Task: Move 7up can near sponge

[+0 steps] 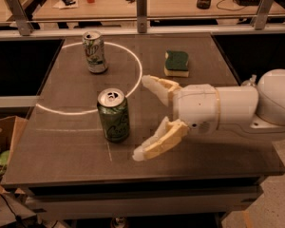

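Note:
The 7up can (114, 116) is dark green with pale script and a silver top. It stands upright on the dark table (76, 151), left of centre and near the front. The sponge (176, 63), dark green on a pale yellow base, lies flat at the back right. My gripper (141, 118) is open and empty, with its pale fingers spread wide. It hovers just right of the 7up can, pointing left toward it and not touching. The sponge lies behind the gripper, well apart from the can.
A paler silver-white can (95, 52) with green lettering stands at the back left, inside a white circle (135, 61) drawn on the table. A metal rail with posts (141, 6) runs along the back edge. A cardboard box (2, 146) sits on the floor at left.

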Controlling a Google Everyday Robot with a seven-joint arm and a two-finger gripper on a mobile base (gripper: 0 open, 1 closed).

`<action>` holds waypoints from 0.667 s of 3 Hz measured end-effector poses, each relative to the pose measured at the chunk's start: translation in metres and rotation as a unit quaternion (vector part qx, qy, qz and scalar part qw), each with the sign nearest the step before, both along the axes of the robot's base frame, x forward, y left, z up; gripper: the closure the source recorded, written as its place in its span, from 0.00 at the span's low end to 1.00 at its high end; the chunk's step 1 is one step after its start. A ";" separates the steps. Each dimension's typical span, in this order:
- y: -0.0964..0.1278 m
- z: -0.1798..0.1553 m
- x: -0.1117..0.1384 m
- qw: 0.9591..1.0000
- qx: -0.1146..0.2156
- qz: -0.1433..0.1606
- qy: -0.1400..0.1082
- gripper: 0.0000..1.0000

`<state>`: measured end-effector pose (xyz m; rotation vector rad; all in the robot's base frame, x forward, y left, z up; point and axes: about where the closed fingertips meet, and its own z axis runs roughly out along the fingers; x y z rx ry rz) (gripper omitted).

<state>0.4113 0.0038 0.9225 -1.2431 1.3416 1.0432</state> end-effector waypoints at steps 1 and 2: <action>0.025 -0.026 0.021 1.000 0.011 0.012 -0.004 0.00; 0.048 -0.054 0.038 1.000 0.018 0.022 0.004 0.00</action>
